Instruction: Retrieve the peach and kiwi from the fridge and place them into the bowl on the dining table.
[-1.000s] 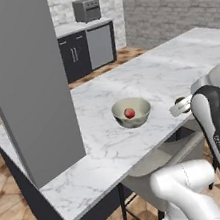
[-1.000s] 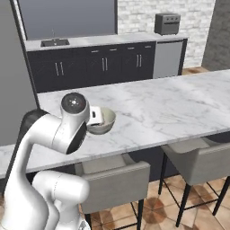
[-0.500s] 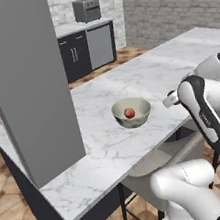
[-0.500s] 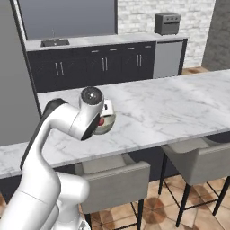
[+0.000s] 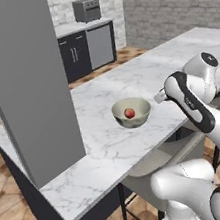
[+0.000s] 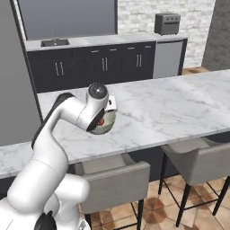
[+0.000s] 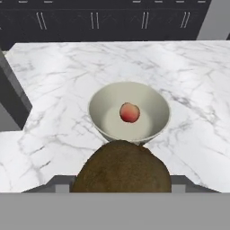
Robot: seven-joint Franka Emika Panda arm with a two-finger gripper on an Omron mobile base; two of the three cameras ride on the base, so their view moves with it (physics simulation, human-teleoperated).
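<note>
The kiwi [image 7: 121, 165], brown and fuzzy, sits between the fingers of my gripper [image 7: 121, 186], which is shut on it. The bowl [image 7: 96, 101] stands on the dining table [image 7: 54, 81] just beyond the kiwi, with the reddish peach [image 7: 129, 112] lying inside. In the left base view the gripper [image 5: 158, 96] hovers right of the bowl [image 5: 117, 112] and peach [image 5: 129, 113], slightly above rim height. In the right base view the gripper [image 6: 110, 104] shows at the bowl's [image 6: 109, 127] far right rim, and the arm covers most of the peach [image 6: 101, 121]. Whether the tall grey panel [image 5: 24, 70] is the fridge, I cannot tell.
The grey panel rises at the table's left end, close beside the bowl. Grey stools [image 6: 197, 159] line the table's near side. Dark cabinets [image 6: 103, 67] with a sink [image 6: 54, 42] and a toaster oven [image 6: 167, 23] run along the back wall.
The hand with the kiwi has moved left across the table toward the bowl, and the arm's elbow has swung up. Bowl and peach have not moved.
</note>
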